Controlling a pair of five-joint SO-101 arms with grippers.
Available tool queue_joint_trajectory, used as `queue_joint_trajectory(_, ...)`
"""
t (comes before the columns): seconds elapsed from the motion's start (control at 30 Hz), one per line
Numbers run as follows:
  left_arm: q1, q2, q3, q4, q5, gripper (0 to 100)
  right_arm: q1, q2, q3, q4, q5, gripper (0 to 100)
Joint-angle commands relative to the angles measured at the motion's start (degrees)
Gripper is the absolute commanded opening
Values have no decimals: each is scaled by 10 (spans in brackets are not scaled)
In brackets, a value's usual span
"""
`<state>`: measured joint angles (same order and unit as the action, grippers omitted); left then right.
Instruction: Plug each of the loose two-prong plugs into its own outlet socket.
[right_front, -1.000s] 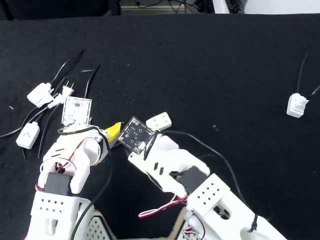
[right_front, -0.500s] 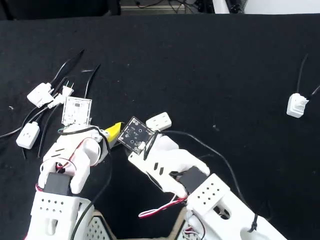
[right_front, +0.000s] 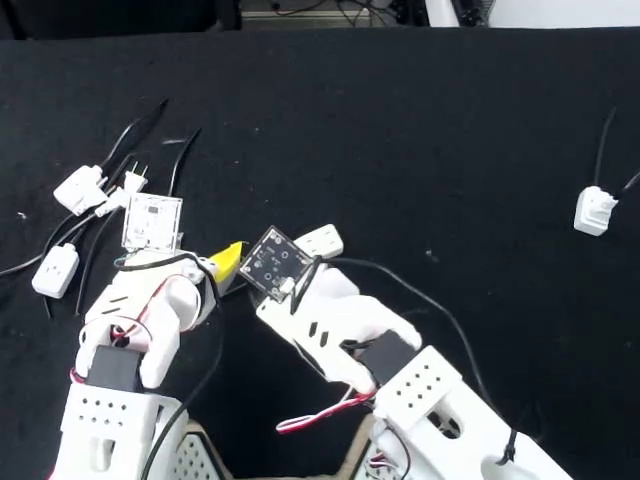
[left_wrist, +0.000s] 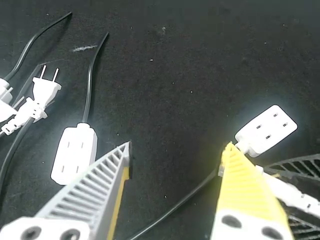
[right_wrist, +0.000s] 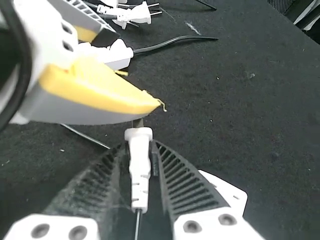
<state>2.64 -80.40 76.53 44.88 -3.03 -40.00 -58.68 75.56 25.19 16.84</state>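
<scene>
Right wrist view shows the right gripper (right_wrist: 139, 146) with its two dark fingers (right_wrist: 185, 185) pressed on a white two-prong plug (right_wrist: 138, 167), whose tip is just beside the yellow finger (right_wrist: 100, 95) of the left gripper. Left wrist view shows the left gripper (left_wrist: 176, 152) with fingers spread wide and holding nothing, above the black table (left_wrist: 190, 60). One white outlet socket (left_wrist: 266, 129) lies near its yellow finger, a second socket (left_wrist: 74, 152) near its grey finger (left_wrist: 95, 185), and a loose plug (left_wrist: 44, 90) lies beyond that.
</scene>
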Motion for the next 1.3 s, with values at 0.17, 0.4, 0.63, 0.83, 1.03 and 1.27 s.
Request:
queue_joint_trajectory(0.17,6,6,-1,2,-7,285,25,-28,-55,-7,-9,10)
queue_joint_trajectory(0.4,7,6,1,2,-7,285,25,-28,-56,-9,-9,10)
queue_joint_trajectory(0.63,6,3,7,-2,-7,285,25,-28,-56,-9,-9,10)
queue_joint_trajectory(0.83,-3,2,2,0,-4,285,27,-24,-52,0,-9,10)
queue_joint_trajectory(1.03,-49,1,-11,-7,12,285,79,-23,-89,79,-4,10)
queue_joint_trajectory(1.27,-51,1,-7,-4,26,285,149,-8,-171,182,-4,10)
